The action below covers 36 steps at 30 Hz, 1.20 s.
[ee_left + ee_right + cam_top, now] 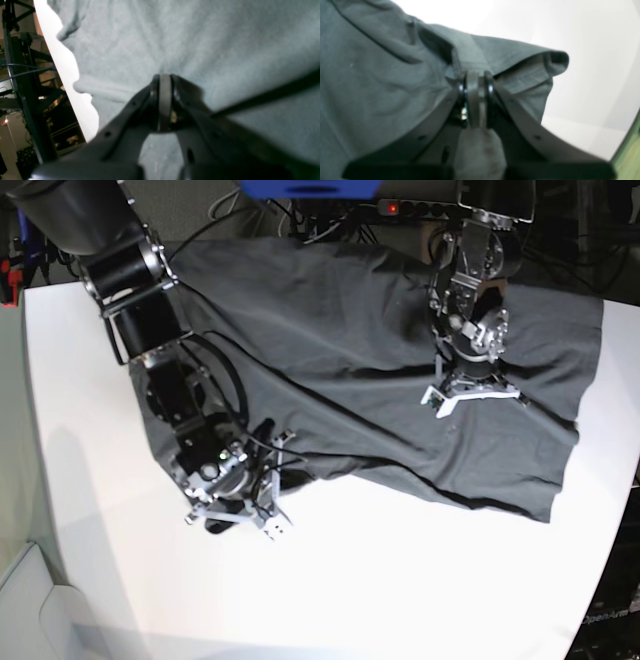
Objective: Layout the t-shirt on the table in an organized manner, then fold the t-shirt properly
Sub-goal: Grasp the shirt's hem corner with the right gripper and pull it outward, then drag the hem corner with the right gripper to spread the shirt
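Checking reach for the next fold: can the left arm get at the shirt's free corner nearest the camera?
Probably yes: that corner lies flat on bare table, nothing between, but the left pincer is shut on the shirt.

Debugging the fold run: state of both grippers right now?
Left gripper: shut, pinching the t-shirt.
Right gripper: shut on a fold at the t-shirt's edge.
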Motion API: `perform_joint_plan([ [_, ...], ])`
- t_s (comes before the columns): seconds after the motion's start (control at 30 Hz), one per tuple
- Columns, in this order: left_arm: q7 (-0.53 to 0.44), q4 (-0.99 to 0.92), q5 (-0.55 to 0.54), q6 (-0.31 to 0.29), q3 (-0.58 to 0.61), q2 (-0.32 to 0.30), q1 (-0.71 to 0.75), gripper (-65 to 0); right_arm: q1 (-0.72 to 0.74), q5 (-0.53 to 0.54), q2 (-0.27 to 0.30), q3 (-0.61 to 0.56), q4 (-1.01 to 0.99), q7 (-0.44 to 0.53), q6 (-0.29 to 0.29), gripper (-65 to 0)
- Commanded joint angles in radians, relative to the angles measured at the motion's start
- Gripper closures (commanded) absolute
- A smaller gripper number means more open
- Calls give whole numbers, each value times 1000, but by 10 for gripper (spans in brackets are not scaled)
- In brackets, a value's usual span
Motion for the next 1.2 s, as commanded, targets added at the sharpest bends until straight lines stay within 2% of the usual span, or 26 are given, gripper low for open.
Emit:
perform_joint_plan([
  [0.0,27,-23,-76,-68,4,8,7,-2,32,-3,-3,4,14,12,-10,-89],
  [0.27,27,-21,-76,-68,6,8,5,-2,26,-3,-3,-2,20,14,-10,-336],
  [0.37,26,-21,-76,-68,4,8,5,-2,25,-3,-3,-2,20,18,-10,-394],
  [0.57,26,-21,-76,-68,4,8,5,-2,25,-2,-23,-4,13,21,-8,-398],
  [0.7,26,-21,-76,-68,3,9,5,-2,15,-2,-43,-5,-18,83,-8,-400],
  [1.17,26,-23,-76,-68,1,9,5,-2,20,-3,-24,-2,-155,216,-8,-394],
])
